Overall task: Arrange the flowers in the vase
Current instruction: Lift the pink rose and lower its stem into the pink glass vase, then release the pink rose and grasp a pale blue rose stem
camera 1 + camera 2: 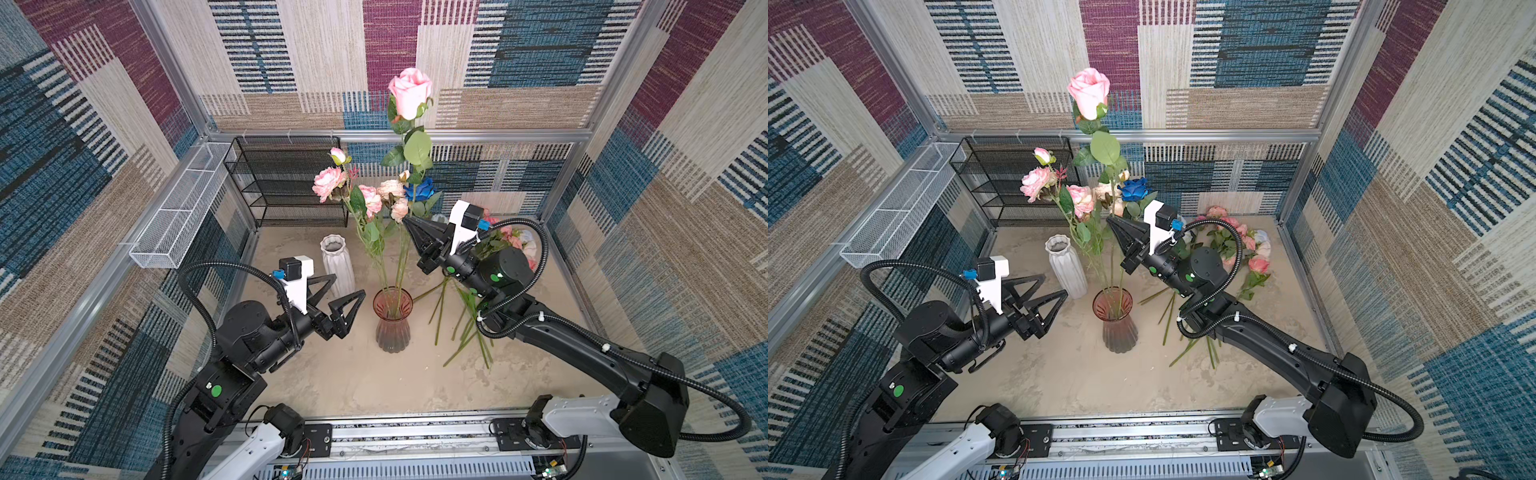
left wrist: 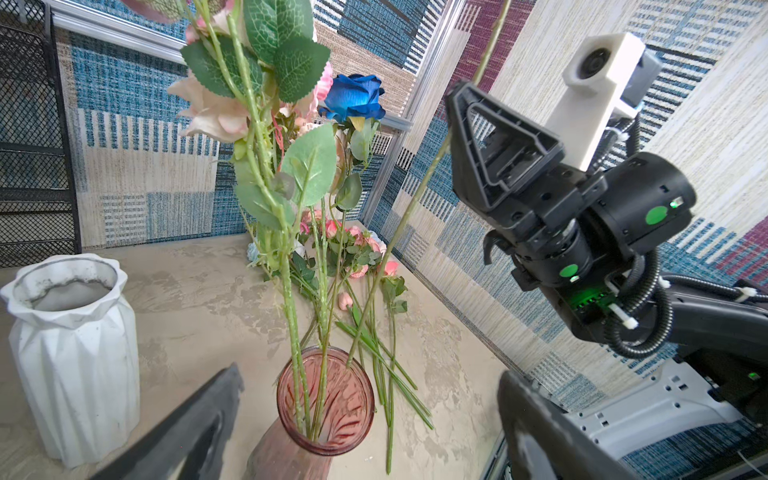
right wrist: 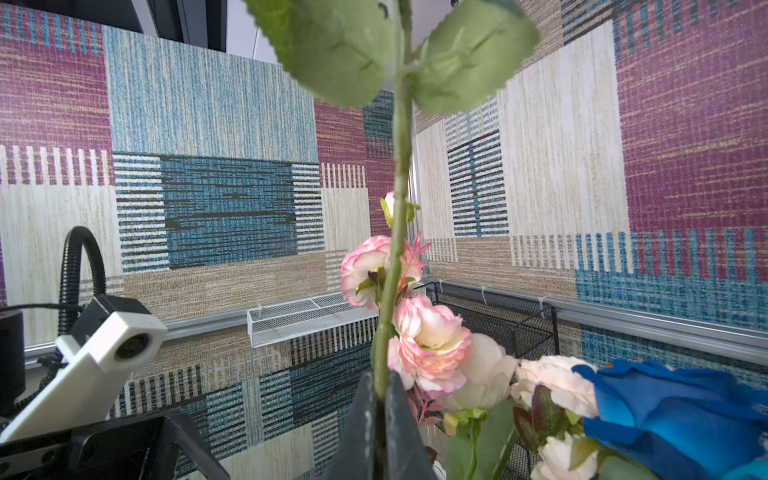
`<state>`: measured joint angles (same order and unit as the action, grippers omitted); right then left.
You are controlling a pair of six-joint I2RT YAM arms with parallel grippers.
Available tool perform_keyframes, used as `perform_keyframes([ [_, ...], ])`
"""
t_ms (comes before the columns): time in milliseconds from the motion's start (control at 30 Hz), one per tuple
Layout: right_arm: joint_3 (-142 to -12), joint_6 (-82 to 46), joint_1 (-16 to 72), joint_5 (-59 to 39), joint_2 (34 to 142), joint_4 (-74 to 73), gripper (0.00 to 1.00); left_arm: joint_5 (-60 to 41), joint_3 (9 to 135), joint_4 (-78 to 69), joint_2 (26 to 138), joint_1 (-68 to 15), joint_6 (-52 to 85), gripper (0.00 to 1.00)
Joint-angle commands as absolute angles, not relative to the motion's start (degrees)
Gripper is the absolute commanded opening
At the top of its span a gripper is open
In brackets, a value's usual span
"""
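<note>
A pink glass vase [image 1: 392, 320] [image 1: 1115, 322] [image 2: 326, 399] stands mid-table and holds several flowers [image 1: 374, 199] [image 1: 1079, 199]: pink blooms and a deep blue rose [image 1: 419, 189] [image 2: 353, 97] [image 3: 673, 411]. My right gripper [image 1: 407, 222] [image 1: 1111, 220] [image 3: 378, 386] is shut on the stem of a tall pink rose [image 1: 409, 93] [image 1: 1089, 93], held upright. The stem's lower end reaches the far rim of the vase. My left gripper [image 1: 349, 284] [image 1: 1055, 284] [image 2: 370, 374] is open and empty, just left of the vase. More flowers [image 1: 515, 245] [image 1: 1246, 245] [image 2: 353, 253] lie on the table at the right.
An empty white ribbed vase [image 1: 336, 266] [image 1: 1065, 266] [image 2: 70, 353] stands behind my left gripper. A black mesh rack [image 1: 286, 183] sits at the back left and a white mesh basket [image 1: 178, 208] hangs on the left wall. Loose green stems [image 1: 465, 328] fan out beneath the right arm.
</note>
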<state>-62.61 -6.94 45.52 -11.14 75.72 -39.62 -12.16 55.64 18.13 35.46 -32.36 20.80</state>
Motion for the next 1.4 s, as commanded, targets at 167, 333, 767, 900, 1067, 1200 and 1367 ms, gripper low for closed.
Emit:
perform_keyframes([
  [167, -55.7, -2.87, 47.93, -6.85, 78.42, -46.22, 0.0, -11.91, 54.43, 17.07, 35.46, -32.34, 20.07, 0.98],
  [333, -50.56, -3.8, 48.87, -5.23, 78.66, -45.67, 0.0, -12.04, 53.8, 16.51, 35.48, -32.33, 20.29, 0.98],
  [767, -47.72, -7.74, 49.43, -8.31, 76.13, -31.47, 0.46, -12.39, 53.23, 16.06, 35.82, -32.32, 20.57, 0.98],
  [900, -47.82, -9.18, 49.74, -9.07, 72.98, -26.12, 0.54, -12.39, 53.0, 16.0, 35.86, -32.3, 20.56, 0.98],
  [1067, -46.66, -11.44, 50.01, -9.41, 67.97, -19.27, 0.6, -12.5, 52.75, 15.91, 35.71, -32.34, 20.65, 0.98],
  [1200, -44.98, -13.09, 50.01, -8.58, 62.99, -13.97, 0.61, -12.4, 52.47, 15.91, 35.65, -32.34, 20.65, 0.98],
  [1367, -42.86, -15.92, 50.01, -3.58, 57.99, -6.37, 0.62, -11.96, 52.29, 15.91, 35.51, -32.34, 20.57, 0.98],
])
